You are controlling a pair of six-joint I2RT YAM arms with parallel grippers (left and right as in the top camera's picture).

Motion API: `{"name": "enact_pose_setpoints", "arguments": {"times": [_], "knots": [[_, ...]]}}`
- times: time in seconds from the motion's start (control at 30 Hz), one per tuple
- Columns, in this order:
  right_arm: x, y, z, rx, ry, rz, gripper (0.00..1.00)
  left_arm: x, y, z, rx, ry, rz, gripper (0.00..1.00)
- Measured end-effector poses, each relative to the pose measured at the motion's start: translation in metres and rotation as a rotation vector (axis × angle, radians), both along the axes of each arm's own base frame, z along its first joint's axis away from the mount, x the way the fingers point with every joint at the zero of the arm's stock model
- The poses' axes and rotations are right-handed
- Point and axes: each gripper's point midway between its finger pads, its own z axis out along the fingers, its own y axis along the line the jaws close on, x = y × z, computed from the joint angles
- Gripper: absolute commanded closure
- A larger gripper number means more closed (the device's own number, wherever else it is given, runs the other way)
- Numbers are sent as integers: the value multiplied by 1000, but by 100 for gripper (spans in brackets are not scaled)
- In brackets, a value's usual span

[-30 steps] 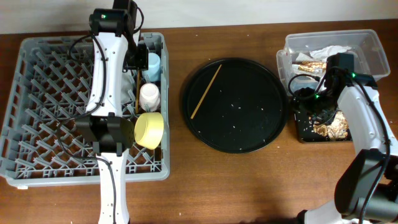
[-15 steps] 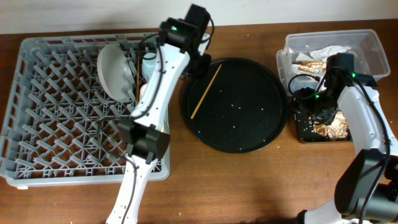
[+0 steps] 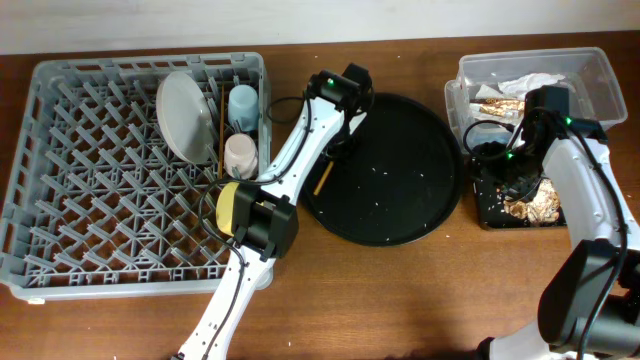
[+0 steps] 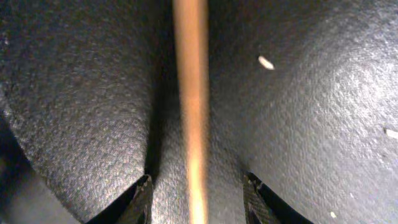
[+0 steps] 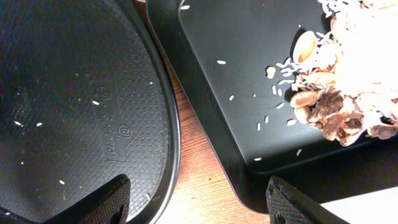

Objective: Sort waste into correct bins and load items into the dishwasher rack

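Chopstick [image 4: 189,93] lies on tray [image 4: 311,124], straddled by left hand [image 4: 198,186].

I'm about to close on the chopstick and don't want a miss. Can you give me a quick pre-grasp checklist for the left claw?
1. Is the chopstick centred between the fingers of the left claw? Ok.
2. Is the left claw open, with its fingers off the stick? Ok.
3. Is the chopstick lying on the round black tray? Ok.
4. Is the left claw low enough to grip? Ok.
5. Is the right claw out of the way? Ok, it is open beside the shallow black tray.
6. Is there room in the dishwasher rack? Ok, many pegs are bare.
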Motion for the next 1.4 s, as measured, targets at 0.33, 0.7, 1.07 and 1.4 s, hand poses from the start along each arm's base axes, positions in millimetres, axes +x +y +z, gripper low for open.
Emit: {"name": "enact_pose_setpoints", "arguments": {"times": [0.33, 0.7, 1.07, 1.4], "knots": [[0, 0, 0, 0, 0, 0, 29, -2, 8, 3, 17, 16, 3, 100], [0, 0, 0, 0, 1, -1, 29, 52, 129, 199, -122, -354, 294, 99], [-1, 0, 0, 1, 4, 0, 29, 45, 234, 135, 31, -139, 608, 75], [-1, 0, 0, 1, 4, -1, 29, 44, 235, 130, 43, -129, 607, 40]]}}
